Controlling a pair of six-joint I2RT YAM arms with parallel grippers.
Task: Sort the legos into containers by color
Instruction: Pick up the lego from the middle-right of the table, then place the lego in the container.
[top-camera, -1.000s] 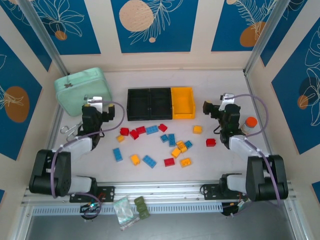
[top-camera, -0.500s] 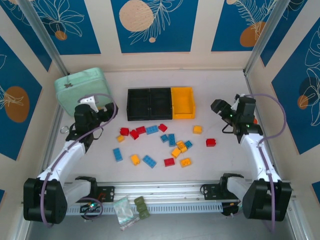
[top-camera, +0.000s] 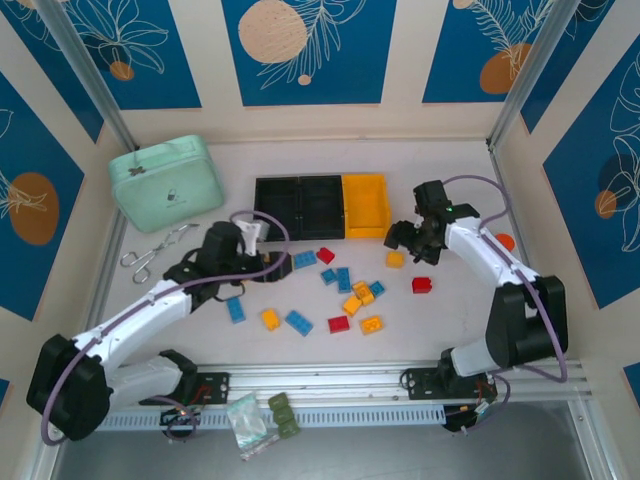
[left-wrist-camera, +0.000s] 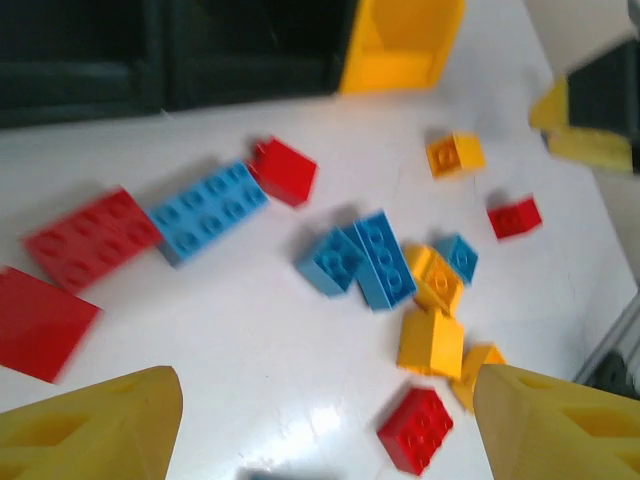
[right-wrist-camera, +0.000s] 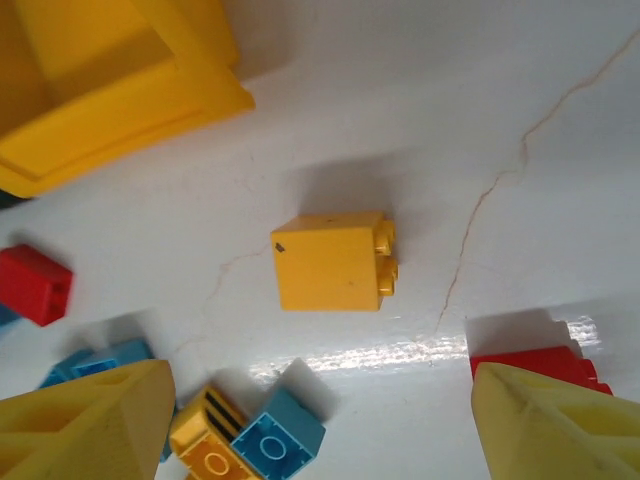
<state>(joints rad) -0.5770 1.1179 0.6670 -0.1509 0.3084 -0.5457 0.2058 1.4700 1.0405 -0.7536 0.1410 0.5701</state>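
Studded plastic legos (top-camera: 345, 280) in red, blue and yellow-orange lie scattered across your glossy white worktop (top-camera: 450, 330). They are hard-edged little blocks, some square and some oblong.

At the far edge of the scatter stand the containers (top-camera: 320, 208), three rectangular open-top bins joined in a row, two black on the left and one yellow-orange on the right. Every brick you can see lies on the worktop outside them, and the black interiors are too dark to read.

Your left claw (top-camera: 258, 250) hovers over the left end of the scatter, just near of the black bins. Its yellow fingertips (left-wrist-camera: 90, 420) stand wide apart with nothing between them.

Your right claw (top-camera: 398, 240) hangs by the yellow-orange bin's near right corner, its fingertips (right-wrist-camera: 545, 420) likewise apart. Below it a yellow brick (right-wrist-camera: 330, 262) lies on its side, studs pointing right, touched by neither finger. A red brick (right-wrist-camera: 535, 365) sits close by, and a hairline crack runs through the worktop there.

At far left rests a rounded mint-green case (top-camera: 165, 183), with metal scissors (top-camera: 150, 255) just near of it.

A second ago both arms were drawn back at their own sides, the left claw by the scissors and the right by the right wall. Now both stretch inward over the scatter, and the left arm covers the red bricks at its left end. The bricks that show lie where they did.
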